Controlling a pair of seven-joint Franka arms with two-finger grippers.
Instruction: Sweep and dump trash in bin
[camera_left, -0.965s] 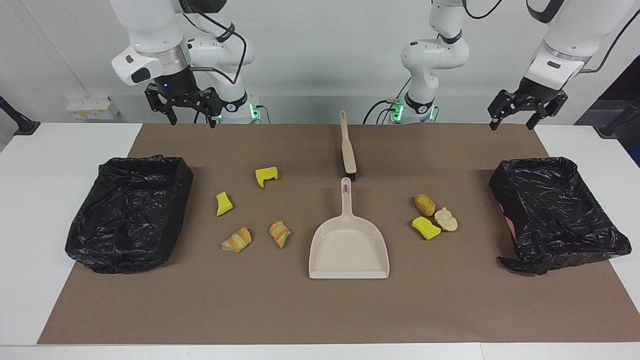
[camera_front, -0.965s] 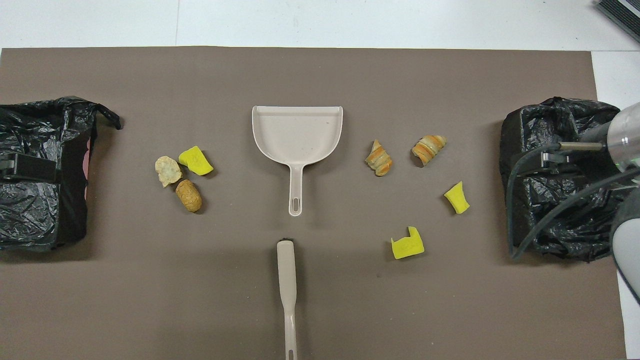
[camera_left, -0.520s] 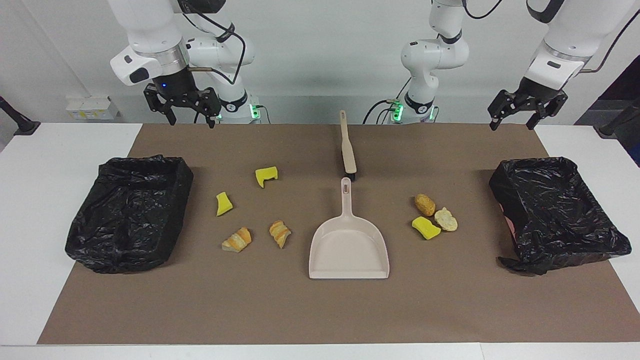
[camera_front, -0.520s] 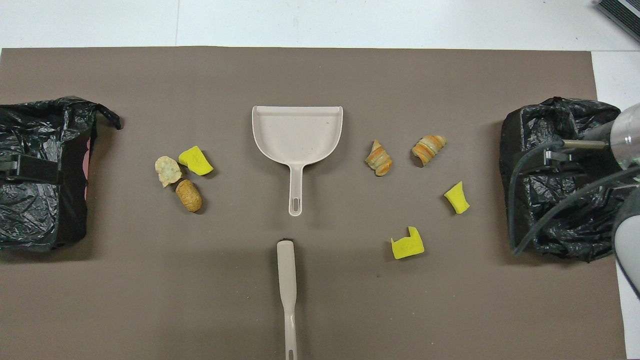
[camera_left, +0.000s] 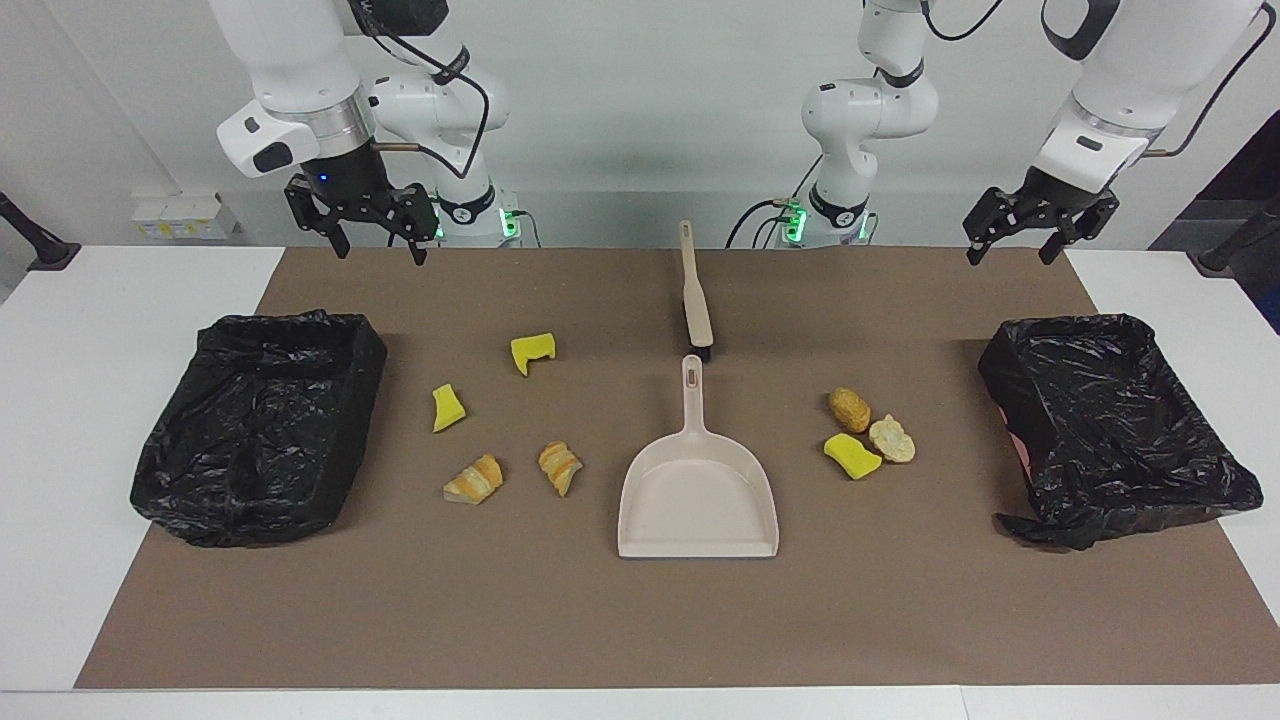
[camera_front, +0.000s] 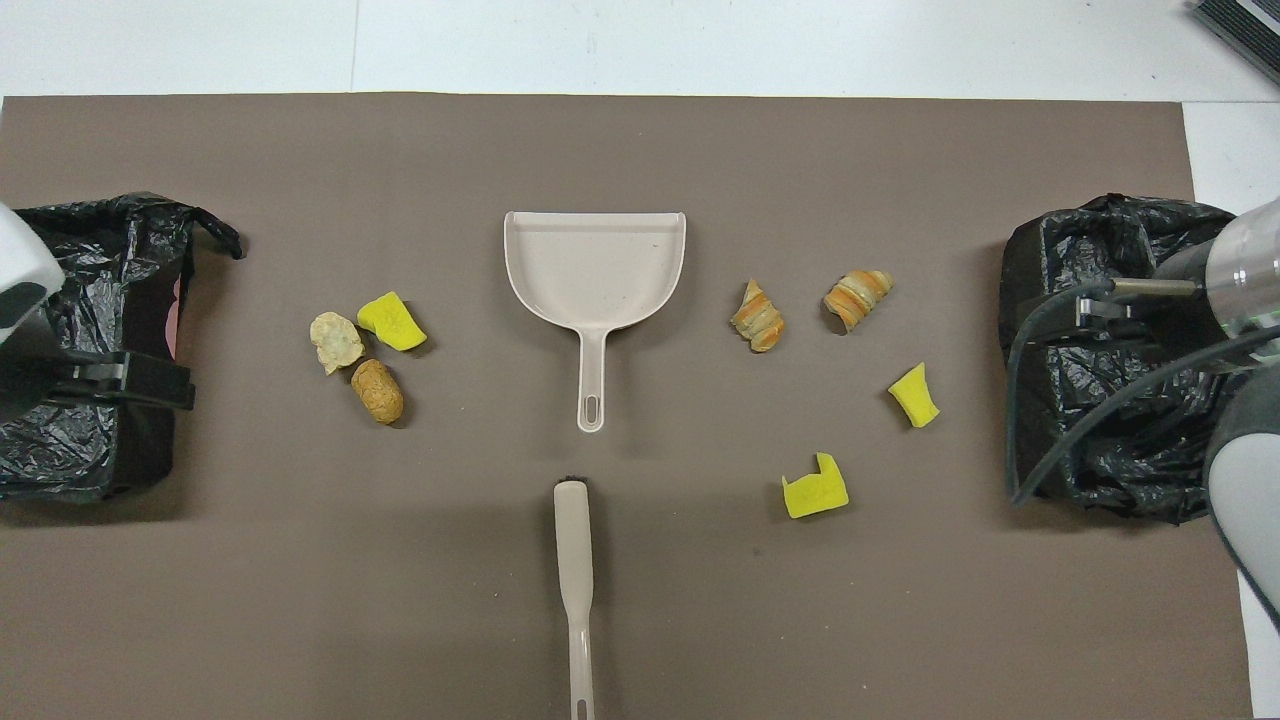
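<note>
The trash (camera_left: 520, 420) lay mid-frame beside the dustpan (camera_left: 698, 495). The left gripper (camera_left: 1010, 232), upper right, and the right gripper (camera_left: 378, 228), upper left, hung released above the mat's (camera_left: 640, 620) edge.

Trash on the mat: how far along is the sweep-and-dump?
Nothing looks done yet. All seven scraps lie on the mat: four toward the right arm's end, three toward the left arm's. Neither lined bin shows trash inside. Nothing is in hand: the right tool and left tool hang open and empty. The brush and dustpan lie untouched. Left: grasp both, sweep, dump.
</note>
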